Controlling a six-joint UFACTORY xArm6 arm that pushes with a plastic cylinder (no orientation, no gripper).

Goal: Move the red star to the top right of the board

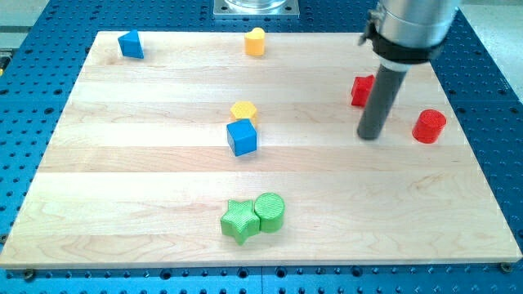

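Observation:
The red star [360, 90] lies at the view's right, upper half of the wooden board [147, 196], partly hidden behind my rod. My tip [371, 135] rests on the board just below and slightly right of the star, close to it. A red cylinder [429, 126] lies to the right of my tip.
A blue block [131, 44] sits at the top left and a yellow heart-like block [256, 41] at the top middle. A yellow block [243, 111] touches a blue cube [242, 137] in the centre. A green star [239, 220] touches a green cylinder [270, 211] near the bottom.

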